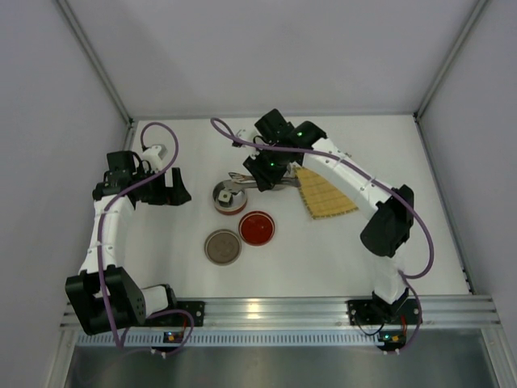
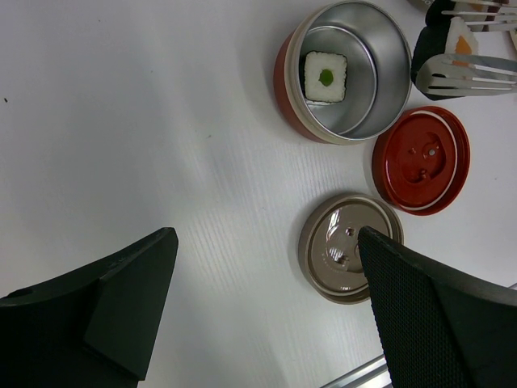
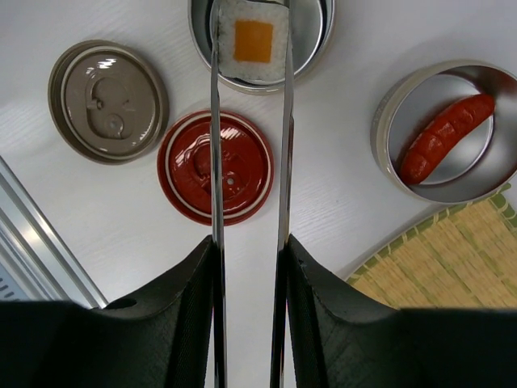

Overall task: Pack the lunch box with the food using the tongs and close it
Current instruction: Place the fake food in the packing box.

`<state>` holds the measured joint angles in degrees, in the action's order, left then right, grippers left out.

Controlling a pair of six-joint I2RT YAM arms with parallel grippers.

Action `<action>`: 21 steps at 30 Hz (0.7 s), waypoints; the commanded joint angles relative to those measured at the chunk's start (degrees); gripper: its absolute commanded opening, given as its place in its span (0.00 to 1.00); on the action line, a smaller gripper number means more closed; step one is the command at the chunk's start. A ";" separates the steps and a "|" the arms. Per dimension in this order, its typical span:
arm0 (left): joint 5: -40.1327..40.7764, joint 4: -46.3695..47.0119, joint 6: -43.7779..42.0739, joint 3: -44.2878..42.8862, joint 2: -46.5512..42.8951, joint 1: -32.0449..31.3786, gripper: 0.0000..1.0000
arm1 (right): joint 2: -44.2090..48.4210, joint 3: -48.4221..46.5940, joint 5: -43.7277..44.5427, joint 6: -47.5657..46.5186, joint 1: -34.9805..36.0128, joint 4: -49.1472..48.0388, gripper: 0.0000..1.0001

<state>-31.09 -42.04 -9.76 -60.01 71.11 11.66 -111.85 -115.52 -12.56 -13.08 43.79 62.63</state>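
Holding the sushi piece near the lunch box in the tongs | right fingers clamped on tongs | left fingers stood apart | we advised centring and lowering before releasing.

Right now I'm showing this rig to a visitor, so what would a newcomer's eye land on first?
Probably the slim silvery metal tongs, clamped in the black right gripper, pinching a white sushi cube with an orange centre over the round steel lunch box. Next, the elongated red piece lying in a separate round steel tray at the edge of the yellow bamboo mat.
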 commanded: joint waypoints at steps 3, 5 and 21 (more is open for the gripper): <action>-1.25 0.65 -0.44 -0.72 -0.01 0.47 0.98 | -1.08 -4.44 -1.95 -1.16 1.82 -1.55 0.18; -1.25 0.73 -0.52 -0.72 -0.01 0.47 0.98 | -1.35 -4.53 -2.29 -1.68 1.82 -1.63 0.18; -1.25 0.12 -0.88 0.86 -1.06 0.64 0.98 | -4.69 -6.90 -3.09 -9.50 1.82 0.21 0.21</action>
<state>-31.09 -42.06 -10.20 -59.37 71.11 11.79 -115.68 -118.39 -13.89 -20.23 44.53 63.02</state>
